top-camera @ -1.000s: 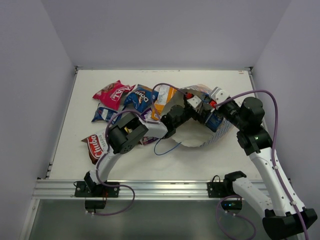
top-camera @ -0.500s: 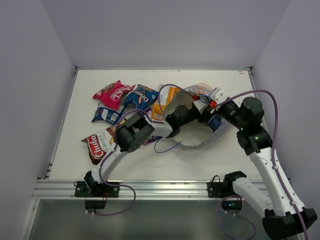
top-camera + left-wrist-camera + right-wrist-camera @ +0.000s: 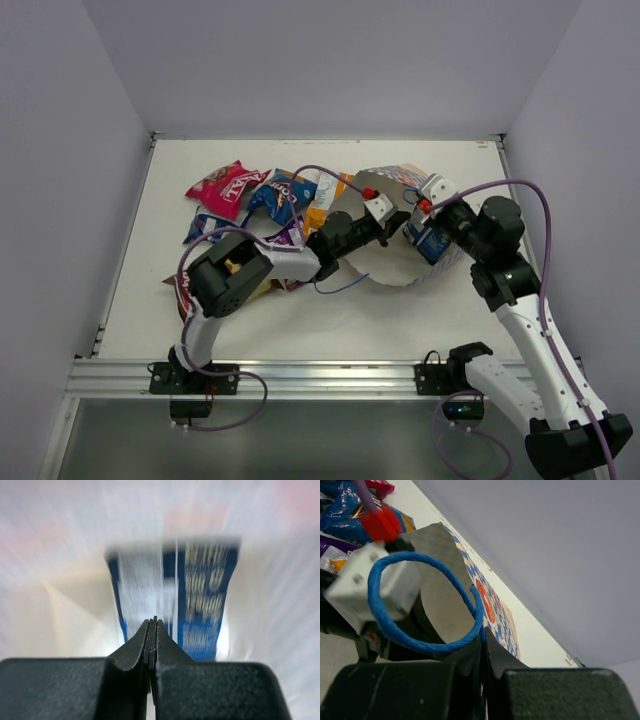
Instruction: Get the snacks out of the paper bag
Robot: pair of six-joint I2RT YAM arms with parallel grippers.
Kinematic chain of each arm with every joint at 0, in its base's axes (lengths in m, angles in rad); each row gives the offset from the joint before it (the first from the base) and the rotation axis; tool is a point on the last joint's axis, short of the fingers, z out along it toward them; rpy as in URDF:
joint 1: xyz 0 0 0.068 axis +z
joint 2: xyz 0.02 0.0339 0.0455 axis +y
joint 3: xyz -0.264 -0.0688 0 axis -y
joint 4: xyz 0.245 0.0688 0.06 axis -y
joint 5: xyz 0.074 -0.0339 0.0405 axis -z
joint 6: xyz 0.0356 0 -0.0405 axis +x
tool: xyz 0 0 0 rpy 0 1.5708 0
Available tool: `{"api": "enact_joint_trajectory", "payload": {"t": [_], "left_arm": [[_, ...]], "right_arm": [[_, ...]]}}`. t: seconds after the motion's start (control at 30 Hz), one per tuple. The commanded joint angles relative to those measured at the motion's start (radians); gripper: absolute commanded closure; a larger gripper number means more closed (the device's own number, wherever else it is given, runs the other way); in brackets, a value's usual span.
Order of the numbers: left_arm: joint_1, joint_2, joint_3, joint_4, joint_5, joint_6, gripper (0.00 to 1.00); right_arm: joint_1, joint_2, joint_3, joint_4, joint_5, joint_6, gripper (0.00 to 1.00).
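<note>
The paper bag (image 3: 440, 262) lies on its side, its cream mouth facing left. My right gripper (image 3: 428, 222) is shut on the bag's blue cord handle (image 3: 420, 645), and its tips (image 3: 485, 645) pinch the cord. My left wrist (image 3: 345, 232) reaches into the mouth, where its fingers show from above. Inside, the left gripper (image 3: 152, 622) is shut at the lower edge of a blurred blue-white packet (image 3: 200, 595). Other snacks lie left of the bag: pink-red (image 3: 225, 185), blue (image 3: 280, 195), orange (image 3: 318, 212) and purple (image 3: 285, 238).
A red-brown chips bag (image 3: 180, 290) lies partly under the left elbow. A small blue-white packet (image 3: 208, 228) sits near it. A loose blue cord (image 3: 335, 288) trails on the table in front of the bag. Walls close the table on three sides.
The left gripper has closed from wide open. The left arm has drawn back leftward from deeper in the bag. The right arm and the bag have barely moved.
</note>
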Motion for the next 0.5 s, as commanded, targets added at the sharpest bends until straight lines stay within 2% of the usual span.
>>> {"api": "enact_joint_trajectory", "payload": {"t": [0.0,0.03,0.07,0.1,0.13,0.27,0.33,0.4,0.47], "left_arm": [[-0.001,-0.132,-0.018,0.054,-0.028,0.004,1.00],[-0.001,-0.124,-0.010,0.052,-0.026,0.008,1.00],[0.001,-0.113,-0.002,0.051,-0.029,0.011,0.83],[0.001,-0.083,0.024,0.057,-0.031,0.008,0.59],[0.001,-0.064,0.037,0.059,-0.025,0.005,0.59],[-0.001,0.015,0.128,0.054,-0.017,-0.018,0.20],[-0.001,0.051,0.174,0.045,-0.017,-0.018,0.08],[-0.001,0.081,0.197,0.043,-0.014,-0.015,0.00],[-0.001,0.100,0.223,0.043,-0.014,0.002,0.00]], "right_arm": [[-0.007,-0.002,-0.018,0.066,0.050,0.026,1.00],[-0.007,-0.002,-0.024,0.071,0.029,0.037,1.00],[-0.007,-0.002,-0.024,0.074,0.017,0.040,1.00],[-0.007,-0.004,-0.023,0.076,0.007,0.045,1.00],[-0.007,-0.002,-0.020,0.076,0.006,0.046,1.00],[-0.007,0.001,-0.006,0.059,-0.017,0.063,1.00],[-0.005,-0.002,-0.001,0.056,-0.036,0.080,1.00],[-0.005,-0.007,0.002,0.056,-0.060,0.098,1.00],[-0.005,-0.005,0.008,0.047,-0.076,0.108,1.00]]}}
